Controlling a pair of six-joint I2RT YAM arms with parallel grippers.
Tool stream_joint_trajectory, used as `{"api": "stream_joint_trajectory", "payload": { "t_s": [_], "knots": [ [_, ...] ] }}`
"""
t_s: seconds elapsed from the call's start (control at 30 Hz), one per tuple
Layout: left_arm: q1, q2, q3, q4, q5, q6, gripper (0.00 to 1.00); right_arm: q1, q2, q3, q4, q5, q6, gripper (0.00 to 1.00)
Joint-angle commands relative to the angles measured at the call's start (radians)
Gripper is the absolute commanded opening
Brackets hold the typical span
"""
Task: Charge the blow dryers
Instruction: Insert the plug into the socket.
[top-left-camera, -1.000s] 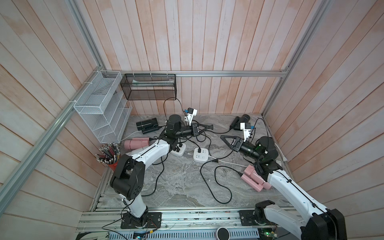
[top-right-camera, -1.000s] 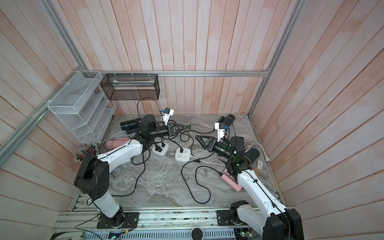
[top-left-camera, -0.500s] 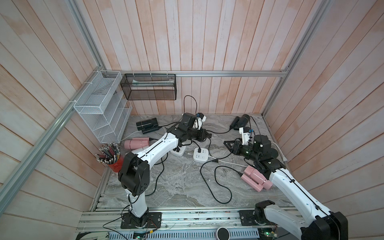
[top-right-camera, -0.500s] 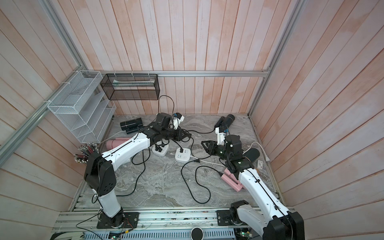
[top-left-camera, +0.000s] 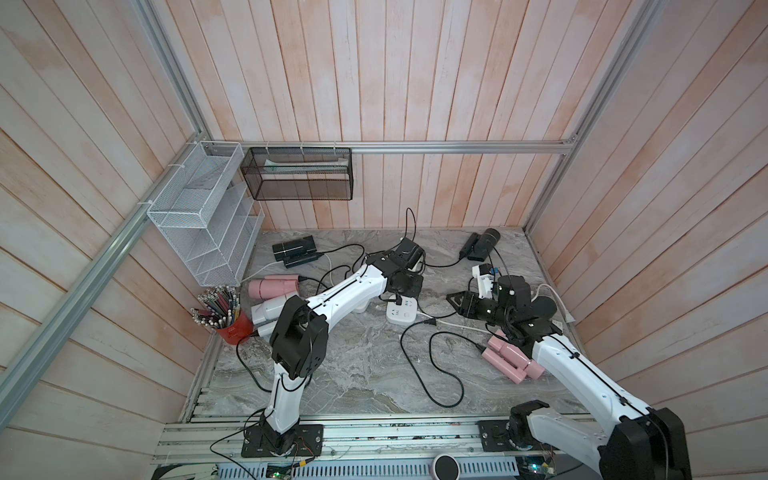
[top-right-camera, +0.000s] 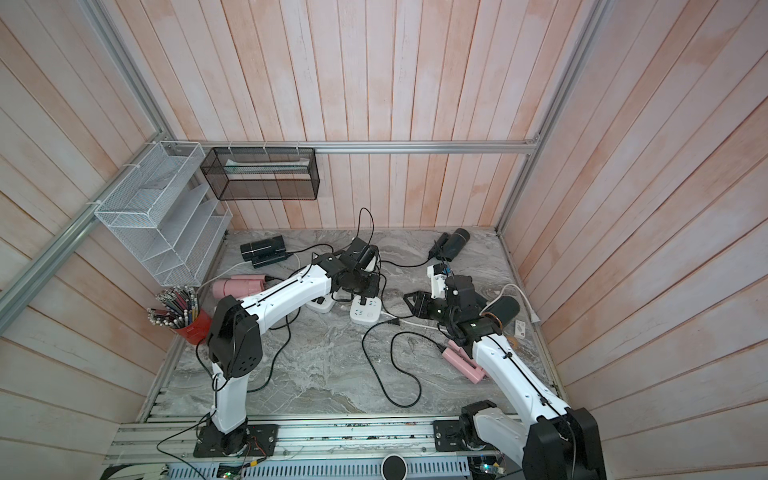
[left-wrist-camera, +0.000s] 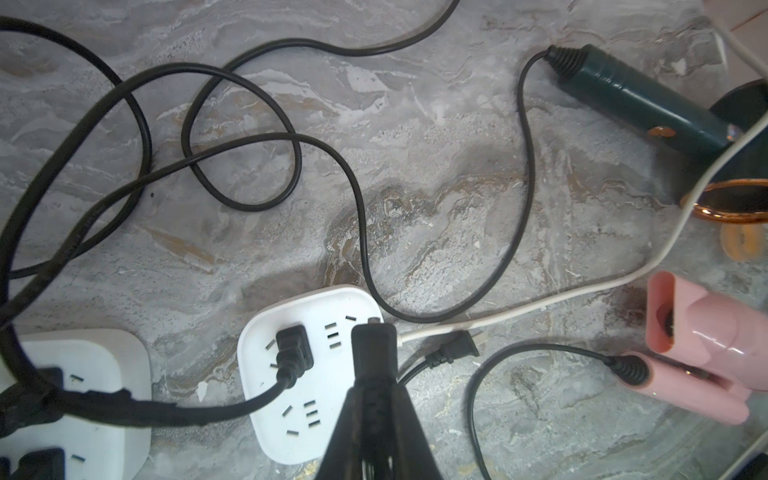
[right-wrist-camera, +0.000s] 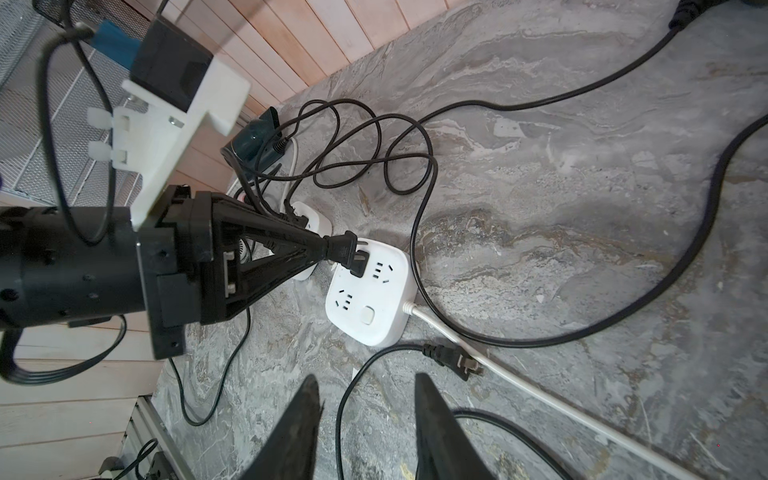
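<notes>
In the left wrist view, the left claw (left-wrist-camera: 372, 332) is sitting closed over the white power strip (left-wrist-camera: 316, 303) at the bottom centre of the frame. It is gripping a black plug and is pointing down just beside another black plug (left-wrist-camera: 293, 353) that is sitting in a socket. In the right wrist view, the right claw (right-wrist-camera: 365, 380) is standing partly open at the bottom edge, holding nothing. A loose plug (right-wrist-camera: 453, 359) is lying on the worktop (right-wrist-camera: 582, 166) just beyond it.

In a top view, a black blow dryer (top-left-camera: 293, 251) is lying left of frame centre and a second black blow dryer (top-left-camera: 480, 245) right of centre, both near the back wall. A pink blow dryer (top-left-camera: 272, 286) and a pale grey blow dryer (top-left-camera: 266, 311) are lying side by side further left. A second pink blow dryer (top-left-camera: 505, 354) is lying in the lower right, beside the right arm. A dark teal blow dryer (left-wrist-camera: 640, 99) is showing at the upper right of the left wrist view.
</notes>
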Motion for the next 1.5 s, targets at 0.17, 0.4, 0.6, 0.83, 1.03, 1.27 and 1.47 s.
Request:
{"api": "stream_joint_trajectory", "payload": {
  "t_s": [0.17, 0.4, 0.6, 0.83, 1.03, 1.27, 1.47],
  "knots": [
    [-0.014, 0.079, 0.079, -0.113, -0.088, -0.047, 0.08, 0.003, 0.012, -0.01, -0.003, -0.01, -0.02, 0.44],
    [-0.024, 0.136, 0.144, -0.178, -0.098, -0.044, 0.08, 0.005, 0.014, -0.028, 0.025, -0.05, -0.043, 0.58],
    [-0.027, 0.154, 0.161, -0.212, -0.104, -0.048, 0.08, 0.005, 0.018, -0.039, 0.047, -0.074, -0.046, 0.72],
    [-0.026, 0.168, 0.18, -0.232, -0.115, -0.052, 0.07, 0.006, 0.023, -0.041, 0.047, -0.073, -0.046, 0.76],
    [-0.027, 0.177, 0.191, -0.23, -0.116, -0.054, 0.07, 0.006, 0.019, -0.041, 0.046, -0.071, -0.047, 0.77],
    [-0.027, 0.194, 0.208, -0.231, -0.113, -0.055, 0.07, 0.006, 0.019, -0.041, 0.042, -0.069, -0.051, 0.77],
    [-0.027, 0.198, 0.198, -0.237, -0.125, -0.055, 0.07, 0.006, 0.022, -0.04, 0.041, -0.069, -0.051, 0.77]
  ]
}}
